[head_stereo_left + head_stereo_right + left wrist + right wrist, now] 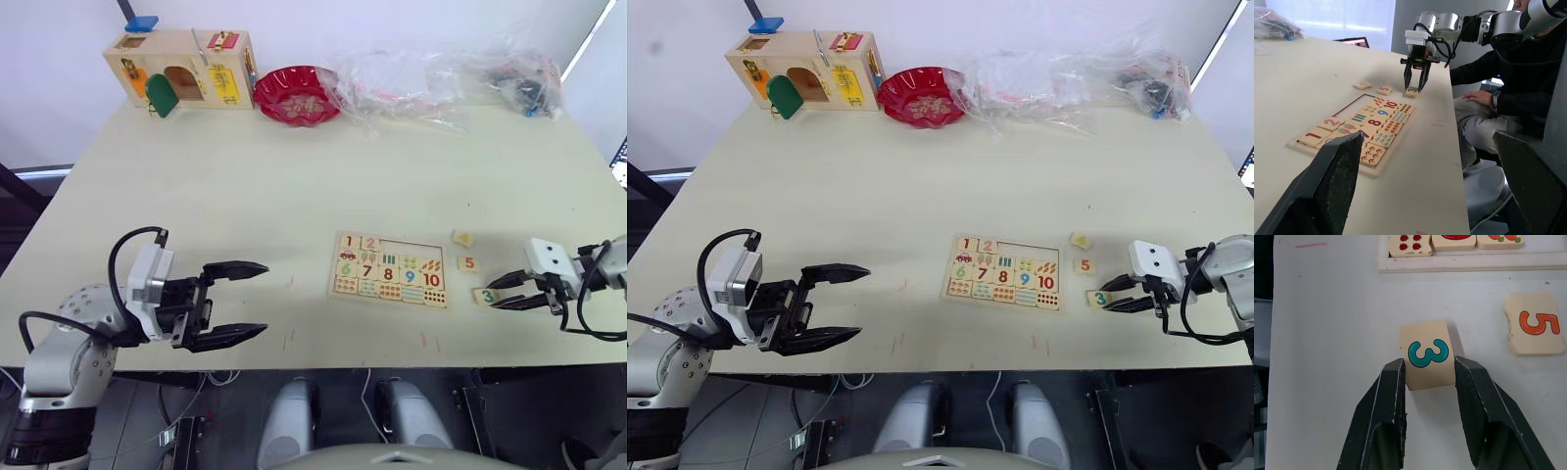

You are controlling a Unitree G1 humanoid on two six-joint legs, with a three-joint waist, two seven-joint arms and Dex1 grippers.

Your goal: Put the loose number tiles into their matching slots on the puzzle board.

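**Right gripper clamped on the teal 3 tile, just off the board's right end**

Head views: your puzzle board point(390, 269) lies flat near the table's point(294, 166) front edge, right of centre. The red 1 tile point(351, 241) and pink 2 tile point(370, 244) sit at the left of its top row; the rest of that row is bare empty slots point(416, 251). Right of the board you have three loose tiles: the yellow 4 tile point(463, 237) farthest back, the orange 5 tile point(469, 262) in the middle, and the teal 3 tile point(486, 295) nearest the front edge, between the right gripper's point(504, 292) fingers. The left gripper point(247, 302) hovers wide open over bare tabletop, well left of the board. A wooden latch box point(182, 68), red bowl point(297, 95) and plastic bags point(441, 73) line the far edge, leaving the middle of the table free.

Left wrist view: you see the right gripper pointing down at the 3 tile, close to the table's edge, with a seated person point(1508, 83) just beyond it.

Right wrist view: both fingers point(1388, 401) press the 3 tile's sides; the 5 tile lies apart, and the board's frame edge is near
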